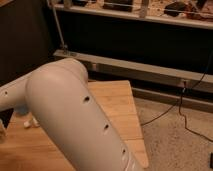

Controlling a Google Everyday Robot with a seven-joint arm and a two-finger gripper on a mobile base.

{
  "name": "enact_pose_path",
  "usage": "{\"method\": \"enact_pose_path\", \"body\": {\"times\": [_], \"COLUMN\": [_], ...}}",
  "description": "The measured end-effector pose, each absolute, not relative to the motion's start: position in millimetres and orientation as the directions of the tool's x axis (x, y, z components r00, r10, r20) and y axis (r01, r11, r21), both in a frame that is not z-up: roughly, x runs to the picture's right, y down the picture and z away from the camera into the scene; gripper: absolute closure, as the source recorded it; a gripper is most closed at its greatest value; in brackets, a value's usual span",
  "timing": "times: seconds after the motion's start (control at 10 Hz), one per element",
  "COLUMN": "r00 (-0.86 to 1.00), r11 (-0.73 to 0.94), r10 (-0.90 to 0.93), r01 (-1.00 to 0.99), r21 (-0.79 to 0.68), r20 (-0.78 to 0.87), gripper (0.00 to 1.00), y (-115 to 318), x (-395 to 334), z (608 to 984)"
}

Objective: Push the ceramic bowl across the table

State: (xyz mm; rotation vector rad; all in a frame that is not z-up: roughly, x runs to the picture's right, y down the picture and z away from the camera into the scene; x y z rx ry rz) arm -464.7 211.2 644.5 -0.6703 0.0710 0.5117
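My white arm point(75, 120) fills the left and middle of the camera view, with its large rounded link close to the lens. The light-wood table point(120, 107) shows to the right of the arm and below it at the left. The ceramic bowl is hidden behind the arm. The gripper is not in view; it lies behind the arm or outside the frame.
A small white item point(31, 121) lies on the table at the left, under the arm. Behind the table stands a dark shelf unit with a metal rail point(145, 68). A black cable point(182, 107) runs over the speckled floor point(175, 142) to the right.
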Motion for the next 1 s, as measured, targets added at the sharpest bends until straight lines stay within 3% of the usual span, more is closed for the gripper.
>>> {"method": "enact_pose_path", "body": {"times": [0.3,1.0], "r00": [0.867,0.865], "r11": [0.692,0.692], "r10": [0.433,0.435], "r01": [-0.494,-0.5], "r21": [-0.527,-0.521], "r20": [-0.246,-0.251], "gripper": [0.2,0.2], "y": [215.0,215.3], "x": [-457.2,-456.0], "z": [649.7,650.9]}}
